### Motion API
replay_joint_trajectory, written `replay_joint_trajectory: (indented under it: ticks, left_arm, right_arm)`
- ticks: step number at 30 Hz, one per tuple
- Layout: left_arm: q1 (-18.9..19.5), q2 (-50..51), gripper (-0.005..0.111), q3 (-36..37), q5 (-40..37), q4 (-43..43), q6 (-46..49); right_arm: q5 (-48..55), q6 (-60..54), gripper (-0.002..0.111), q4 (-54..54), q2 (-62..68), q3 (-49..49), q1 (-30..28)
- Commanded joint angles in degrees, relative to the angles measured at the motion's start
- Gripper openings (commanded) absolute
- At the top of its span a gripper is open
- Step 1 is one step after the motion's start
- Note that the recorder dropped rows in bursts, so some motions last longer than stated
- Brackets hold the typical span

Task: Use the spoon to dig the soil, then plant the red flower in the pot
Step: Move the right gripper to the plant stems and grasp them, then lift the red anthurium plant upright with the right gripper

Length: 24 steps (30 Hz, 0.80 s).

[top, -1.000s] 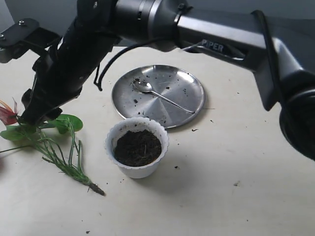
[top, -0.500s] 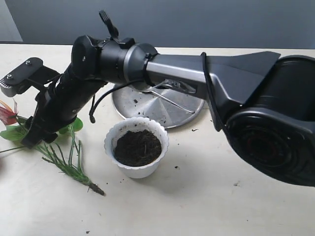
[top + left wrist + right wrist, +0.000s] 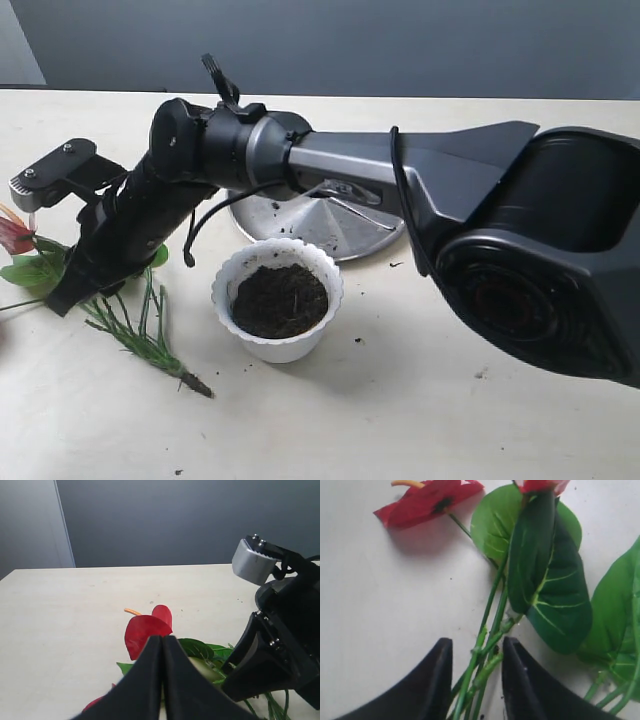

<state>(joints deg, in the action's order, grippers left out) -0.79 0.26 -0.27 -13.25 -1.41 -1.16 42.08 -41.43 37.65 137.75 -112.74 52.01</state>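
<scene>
Our right gripper (image 3: pixel 472 677) straddles the green stems of the artificial red-bloomed, broad-leaved flower (image 3: pixel 110 300), lying on the table left of the small white scalloped plastic pot (image 3: pixel 277 300) of dark crumbly soil (image 3: pixel 280 298). Its jaws stand slightly apart, not yet pinching. We judge the stems light, springy and slippery; low on the bundle looks safest. Our left gripper (image 3: pixel 162 680) is closed on nothing.

I worked in what looked like a lab or test room, not a home. My bench was a plain cream tabletop (image 3: pixel 480 400), bare out to its far edge. Behind that edge stood a blank grey wall (image 3: pixel 175 520), with a paler panel (image 3: pixel 27 525) at the far left corner.
</scene>
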Motion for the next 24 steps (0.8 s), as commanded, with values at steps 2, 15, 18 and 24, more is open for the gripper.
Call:
replay_joint_trajectory:
  ticks: [2, 15, 18, 24]
  left_arm:
    - [-0.45, -0.26, 0.001, 0.27, 0.28, -0.26, -0.06]
    - [-0.45, -0.26, 0.001, 0.27, 0.28, -0.26, 0.05]
    - [-0.45, -0.26, 0.001, 0.27, 0.40, -0.26, 0.05]
    - [-0.45, -0.26, 0.001, 0.27, 0.40, -0.26, 0.05]
  right_arm:
    - [0.92, 1.24, 0.020, 1.42, 0.38, -0.19, 0.12]
    - [0.67, 1.40, -0.001, 9.54, 0.27, -2.08, 0.12]
    - [-3.84, 1.61, -0.001, 12.83, 0.04, -4.28, 0.12]
    - [-11.27, 1.05, -0.001, 16.29, -4.24, -6.56, 0.01]
